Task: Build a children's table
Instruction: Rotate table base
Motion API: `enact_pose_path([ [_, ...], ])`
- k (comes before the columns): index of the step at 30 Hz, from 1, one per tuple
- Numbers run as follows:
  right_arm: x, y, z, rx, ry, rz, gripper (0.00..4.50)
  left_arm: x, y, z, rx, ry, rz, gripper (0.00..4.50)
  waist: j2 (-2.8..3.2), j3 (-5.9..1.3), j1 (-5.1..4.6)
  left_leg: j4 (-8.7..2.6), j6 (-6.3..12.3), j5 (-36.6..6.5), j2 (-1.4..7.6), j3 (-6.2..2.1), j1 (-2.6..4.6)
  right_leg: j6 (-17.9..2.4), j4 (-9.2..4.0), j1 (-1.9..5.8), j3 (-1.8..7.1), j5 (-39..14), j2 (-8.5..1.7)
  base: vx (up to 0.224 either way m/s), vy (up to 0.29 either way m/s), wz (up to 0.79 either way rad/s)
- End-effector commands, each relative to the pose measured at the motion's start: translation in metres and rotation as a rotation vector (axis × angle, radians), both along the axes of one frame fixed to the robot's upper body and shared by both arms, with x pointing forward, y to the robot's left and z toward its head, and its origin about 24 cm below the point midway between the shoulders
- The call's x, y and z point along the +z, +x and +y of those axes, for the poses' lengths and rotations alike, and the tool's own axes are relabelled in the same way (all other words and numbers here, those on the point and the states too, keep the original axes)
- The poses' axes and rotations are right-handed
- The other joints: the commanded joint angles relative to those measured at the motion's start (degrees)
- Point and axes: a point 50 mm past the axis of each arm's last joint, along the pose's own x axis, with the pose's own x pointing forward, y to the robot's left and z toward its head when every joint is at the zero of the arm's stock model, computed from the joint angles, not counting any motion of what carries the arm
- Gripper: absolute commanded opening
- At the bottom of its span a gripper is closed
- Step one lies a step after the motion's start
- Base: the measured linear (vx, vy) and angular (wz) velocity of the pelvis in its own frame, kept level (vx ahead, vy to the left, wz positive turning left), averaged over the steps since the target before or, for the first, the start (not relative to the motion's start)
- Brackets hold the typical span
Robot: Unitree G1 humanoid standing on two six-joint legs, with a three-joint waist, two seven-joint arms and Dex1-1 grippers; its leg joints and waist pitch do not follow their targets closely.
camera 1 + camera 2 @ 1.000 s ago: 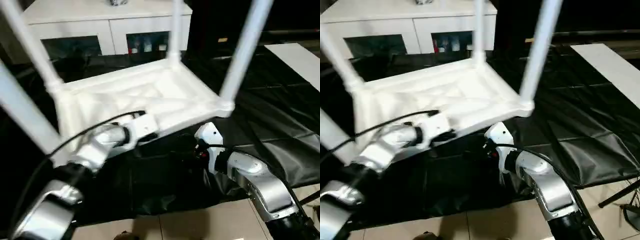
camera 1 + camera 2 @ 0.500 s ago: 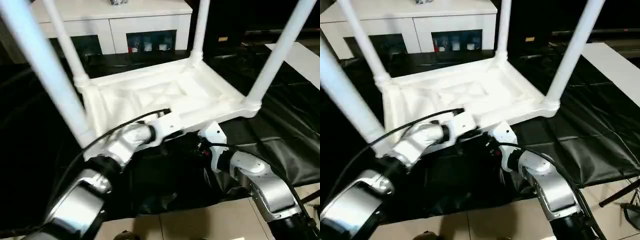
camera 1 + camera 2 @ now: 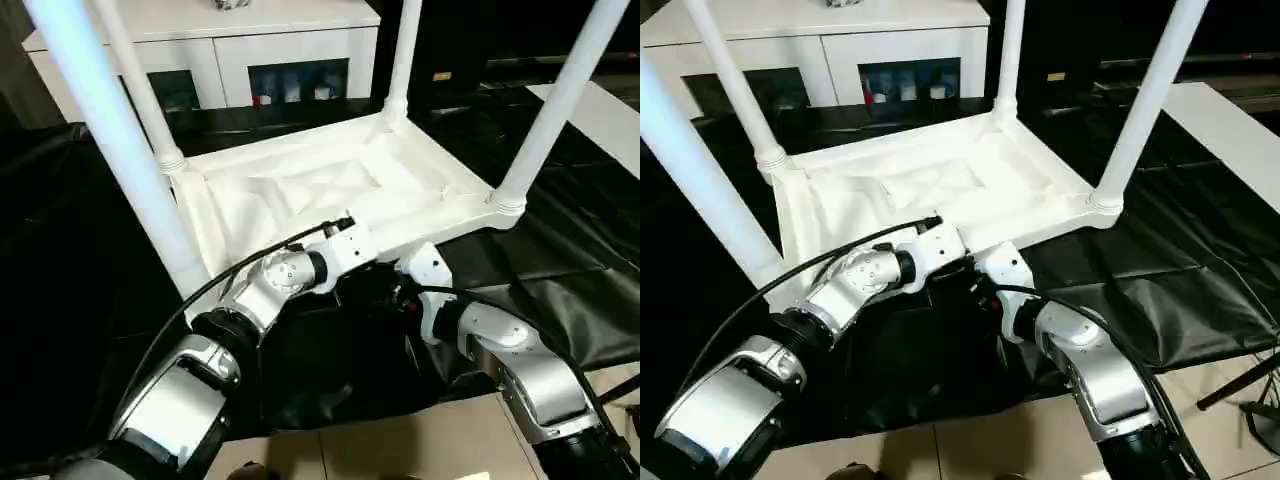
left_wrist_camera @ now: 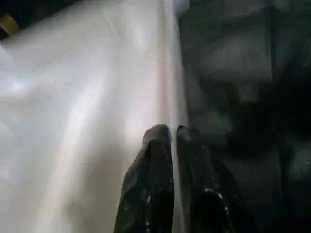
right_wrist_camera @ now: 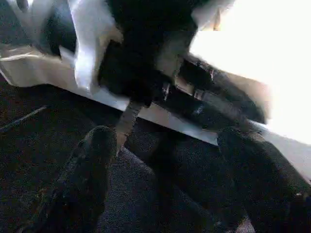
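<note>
Left wrist view shows the left gripper (image 4: 172,133) pinching the children's table (image 3: 330,190) rim; the right gripper (image 5: 170,150) gapes empty.

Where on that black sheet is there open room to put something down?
The black sheet lies bare right of the upturned table, toward the white board. It is crowded along the table's near edge, where the left gripper pinches the rim and the right gripper hangs open.

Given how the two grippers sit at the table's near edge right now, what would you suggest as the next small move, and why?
Probably bring the open right gripper up to the table top's near rim and close it there. The left gripper already pinches that rim, all four legs point up, so a second grip should steady the table for turning it over.
</note>
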Motion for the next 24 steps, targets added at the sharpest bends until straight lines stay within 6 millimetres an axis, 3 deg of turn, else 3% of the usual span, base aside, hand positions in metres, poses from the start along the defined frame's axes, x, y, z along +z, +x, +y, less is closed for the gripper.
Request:
enact_pose_path([
  [1, -0.002, -0.001, 0.000, 0.000, -0.010, 0.003, 3.69, 0.023, 0.002, -0.003, -0.036, -0.100, -0.073, 0.64, -0.71, -4.67, -0.05, -3.41, 4.83, -6.57, 2.01, -0.79, 1.01, -15.66, -3.09, 3.60, 2.12, 0.99, -3.58, 0.000, 0.000, 0.00],
  [4, -0.002, -0.001, 0.001, -0.005, 0.000, -0.001, 3.69, 0.014, -0.007, 0.018, -0.018, -0.133, -0.048, 0.96, -0.61, -4.36, -0.41, -3.77, 4.18, -9.07, 2.18, -0.78, 1.13, -15.25, -3.41, 3.49, 2.10, -2.83, -3.54, 0.000, 0.000, 0.00],
  [8, -0.001, -0.001, 0.000, -0.005, 0.007, -0.004, 3.69, 0.013, -0.017, 0.032, -0.010, -0.164, -0.026, 1.26, -0.32, -4.26, -0.60, -4.00, 2.16, -11.34, 2.17, -0.71, 1.33, -13.59, -3.87, 3.12, 2.18, -8.10, -3.37, 0.000, 0.000, 0.00],
  [12, 0.000, 0.000, -0.002, -0.005, 0.011, -0.010, 3.69, 0.014, -0.027, 0.043, 0.000, -0.200, -0.009, 1.55, -0.08, -4.03, -0.77, -4.36, 0.87, -12.97, 2.31, -0.81, 1.31, -12.72, -4.02, 2.92, 2.20, -9.94, -3.34, 0.000, 0.000, 0.00],
  [13, 0.003, 0.001, -0.006, -0.014, 0.022, -0.022, 3.69, 0.013, -0.043, 0.052, -0.010, -0.257, 0.034, 1.70, 0.11, -4.12, -0.77, -4.33, 0.41, -13.61, 2.26, -0.76, 1.57, -12.27, -4.01, 2.78, 2.23, -10.45, -3.26, 0.000, 0.000, 0.00],
  [14, 0.003, 0.001, -0.006, -0.014, 0.022, -0.022, 3.69, 0.013, -0.043, 0.052, -0.010, -0.257, 0.034, 1.70, 0.15, -4.34, -0.65, -4.42, 0.13, -13.22, 2.68, -1.06, 1.47, -12.77, -3.54, 3.16, 2.29, -9.18, -3.85, 0.000, 0.000, 0.00],
  [15, 0.004, 0.002, -0.007, -0.016, 0.025, -0.025, 3.69, 0.014, -0.046, 0.054, -0.012, -0.268, 0.041, 1.82, -0.07, -3.88, -1.24, -4.57, 0.43, -13.41, 2.17, -0.78, 0.98, -12.36, -3.91, 2.92, 2.18, -9.68, -3.09, 0.000, 0.000, 0.00],
  [17, 0.006, 0.005, -0.011, -0.040, 0.037, -0.031, 3.69, 0.016, -0.061, 0.058, -0.053, -0.338, 0.082, 1.96, 0.16, -4.17, -1.33, -4.26, 0.43, -13.70, 2.08, -0.65, 1.54, -12.19, -4.00, 2.61, 2.28, -9.66, -3.08, 0.000, 0.000, 0.00],
  [18, 0.007, 0.006, -0.013, -0.052, 0.039, -0.034, 3.69, 0.016, -0.069, 0.060, -0.077, -0.369, 0.106, 2.00, 0.19, -4.01, -1.66, -4.62, 0.45, -13.26, 2.27, -0.86, 0.96, -12.71, -3.69, 2.89, 2.16, -9.03, -3.16, 0.000, 0.000, 0.00],
  [20, 0.007, 0.007, -0.014, -0.062, 0.040, -0.035, 3.69, 0.016, -0.079, 0.063, -0.103, -0.397, 0.130, 2.15, 0.34, -4.04, -1.79, -4.54, 0.34, -14.11, 2.24, -0.76, 1.23, -12.75, -3.79, 2.69, 2.19, -9.67, -3.12, 0.000, 0.000, 0.00],
  [21, 0.006, 0.008, -0.015, -0.063, 0.037, -0.037, 3.69, 0.012, -0.094, 0.071, -0.117, -0.428, 0.177, 2.28, 0.46, -3.87, -2.00, -4.69, -0.05, -15.68, 2.18, -0.79, 1.26, -12.37, -3.95, 2.60, 2.17, -11.46, -3.00, 0.000, 0.000, 0.00],
  [24, 0.006, 0.007, -0.015, -0.059, 0.039, -0.038, 3.69, 0.011, -0.105, 0.081, -0.098, -0.455, 0.205, 2.59, 0.51, -3.55, -2.56, -4.86, -0.54, -18.20, 2.02, -0.70, 1.39, -10.79, -4.48, 2.38, 2.24, -15.65, -2.80, 0.000, 0.000, 0.00],
])
